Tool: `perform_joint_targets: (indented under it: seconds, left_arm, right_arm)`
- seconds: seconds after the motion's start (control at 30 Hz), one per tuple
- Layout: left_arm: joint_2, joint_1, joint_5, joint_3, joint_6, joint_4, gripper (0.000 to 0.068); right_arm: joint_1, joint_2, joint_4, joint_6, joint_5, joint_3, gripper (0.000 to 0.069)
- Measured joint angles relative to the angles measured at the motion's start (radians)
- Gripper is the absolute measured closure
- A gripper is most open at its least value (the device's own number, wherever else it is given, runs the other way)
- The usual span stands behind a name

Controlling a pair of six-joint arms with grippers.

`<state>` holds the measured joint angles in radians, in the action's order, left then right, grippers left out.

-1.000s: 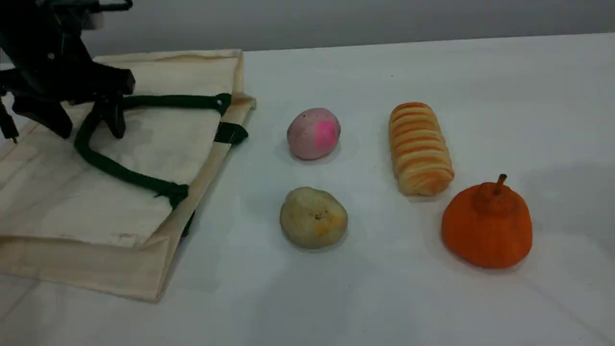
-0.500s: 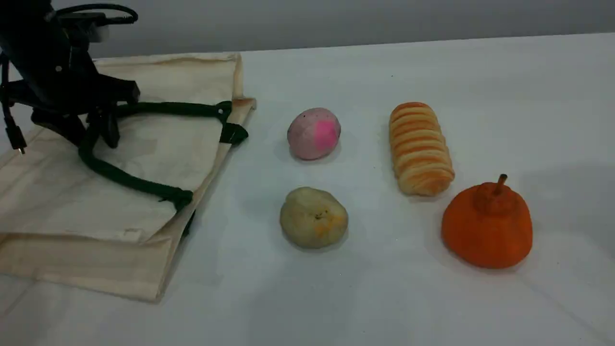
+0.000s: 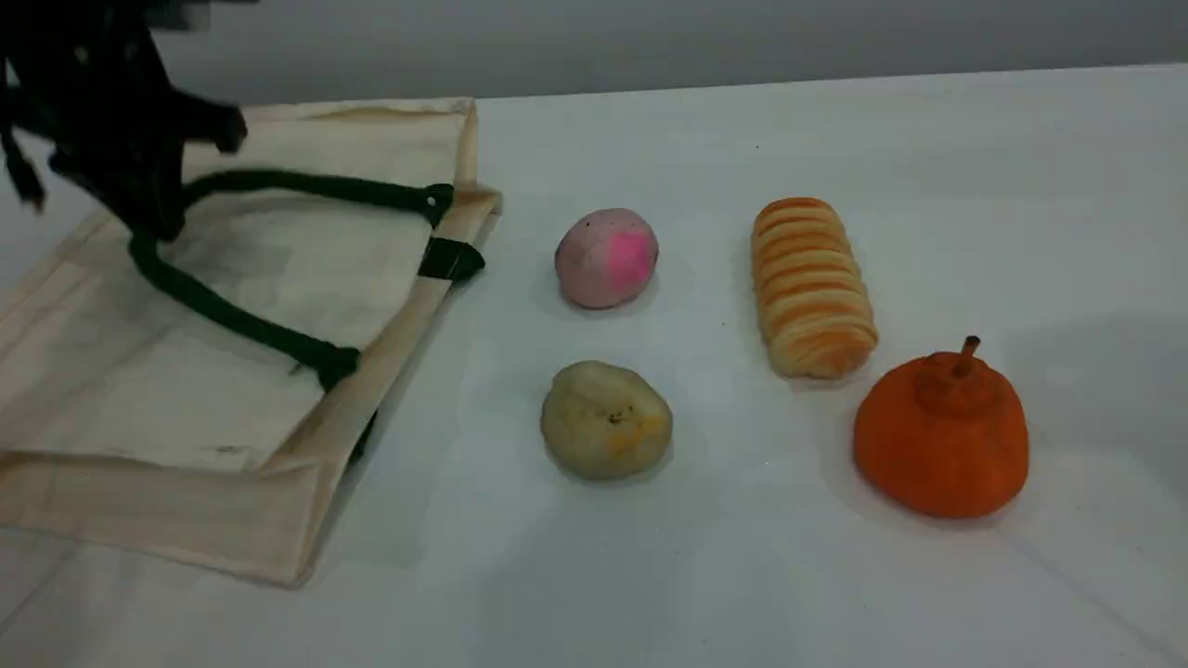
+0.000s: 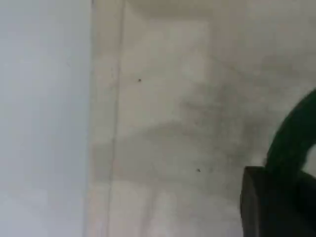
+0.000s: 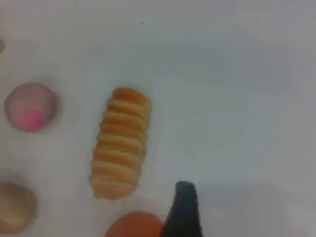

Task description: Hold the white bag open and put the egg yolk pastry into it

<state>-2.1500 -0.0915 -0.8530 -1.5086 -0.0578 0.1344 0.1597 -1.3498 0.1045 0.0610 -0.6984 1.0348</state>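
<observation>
The white bag (image 3: 213, 306) lies flat on the left part of the surface (image 3: 835, 575), its mouth turned toward the middle, where the foods are set out. Its green handle (image 3: 232, 320) loops across the cloth from a tab at the rim to the far left. There the left hand (image 3: 153, 218) is closed tight on the handle, gripping the rope at the bend of the loop, above the bag's far left part. In the left wrist view a dark fingertip (image 4: 276, 202) sits at the bottom right with the green rope (image 4: 291, 140) running up from it, and bare bag cloth (image 4: 187, 123) fills most of the rest.

The egg yolk pastry (image 3: 606, 420) rests on the surface to the right of the bag's mouth, apart from the bag and well apart from the left hand. Behind it lies a pink ball (image 3: 607, 257); to the right lie a striped roll (image 3: 812, 286) and an orange pear-shaped thing (image 3: 941, 436).

The right hand does not show in the scene view. Its own camera shows one dark fingertip (image 5: 183, 210) at the bottom edge, over the surface just right of the roll (image 5: 121, 142); its jaws stand wide apart and nothing is in them. The pastry (image 5: 16, 207) sits at that view's lower left corner, well apart from this fingertip, with the roll between them.
</observation>
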Motion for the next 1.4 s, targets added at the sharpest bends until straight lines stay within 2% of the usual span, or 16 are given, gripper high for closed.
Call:
perform_joint_targets:
  seconds: [0.17, 0.23, 0.3, 0.47, 0.57, 0.77, 1.03, 1.13, 1.3, 1.4]
  left_arm:
    - [0.000, 0.000, -0.211, -0.185, 0.139, -0.095, 0.0591]
    - [0.000, 0.000, -0.304, -0.260, 0.208, -0.162, 0.0591]
    - [0.002, 0.000, -0.352, -0.339, 0.291, -0.239, 0.0591]
    - [0.048, -0.001, -0.372, -0.448, 0.485, -0.416, 0.0591]
    - [0.087, -0.001, -0.373, -0.449, 0.564, -0.454, 0.0591]
    - [0.174, -0.001, -0.373, -0.448, 0.577, -0.449, 0.0591]
    - [0.245, -0.005, -0.370, -0.447, 0.606, -0.510, 0.0591]
    - [0.277, -0.027, -0.370, -0.447, 0.616, -0.562, 0.0591]
    - [0.339, -0.089, -0.370, -0.445, 0.628, -0.554, 0.0591]
    - [0.371, -0.108, -0.373, -0.433, 0.628, -0.552, 0.0591]
  right_arm:
    - [0.000, 0.000, 0.000, 0.000, -0.001, 0.000, 0.0118]
    - [0.000, 0.000, 0.000, 0.000, -0.005, 0.000, 0.0118]
    - [0.000, 0.000, -0.004, 0.000, -0.013, 0.000, 0.0118]
    - [0.000, 0.000, -0.035, 0.000, -0.012, 0.000, 0.0118]
    - [0.000, 0.000, -0.046, 0.000, -0.012, 0.000, 0.0118]
    - [0.000, 0.000, -0.046, 0.000, -0.011, 0.000, 0.0118]
    - [0.000, 0.001, -0.046, 0.003, -0.009, -0.001, 0.0118]
    - [0.000, 0.001, -0.045, 0.011, -0.007, -0.001, 0.0118]
    - [0.001, 0.001, -0.012, 0.033, -0.009, -0.001, 0.0118]
    - [0.001, 0.001, 0.030, 0.058, -0.022, -0.001, 0.0118]
